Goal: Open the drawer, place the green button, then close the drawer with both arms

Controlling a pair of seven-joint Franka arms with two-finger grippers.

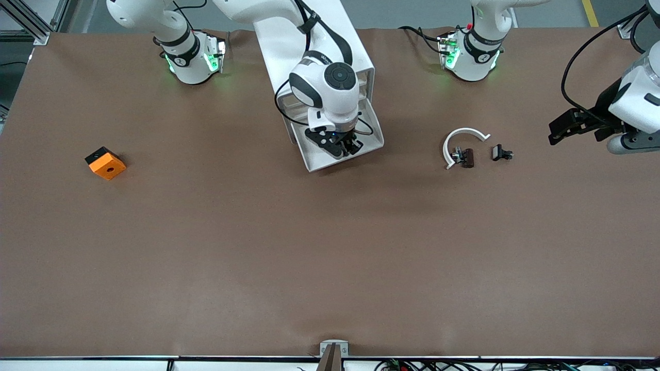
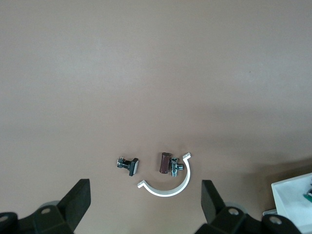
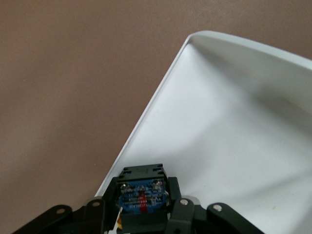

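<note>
Nothing sits along the table's camera-side edge; mid-table, the drawer [image 1: 372, 135] is pulled open from the cabinet [image 1: 309, 46] at the robots' edge, and the right gripper [image 1: 341, 145] hangs over its tray, clenched on the button [image 3: 142, 196]. I'd lower it nearly to the tray floor, clear of the rim, then let go so it doesn't bounce. The left gripper [image 1: 570, 126] waits with fingers spread wide over the left arm's end of the table.

Front view: the right gripper [image 1: 344, 145] hangs over the pulled-out drawer [image 1: 371, 141] of the white cabinet [image 1: 309, 46], the left gripper [image 1: 559, 129] waits raised at the left arm's end of the table [image 1: 330, 232], and an orange block [image 1: 105, 163] lies toward the right arm's end.
</note>
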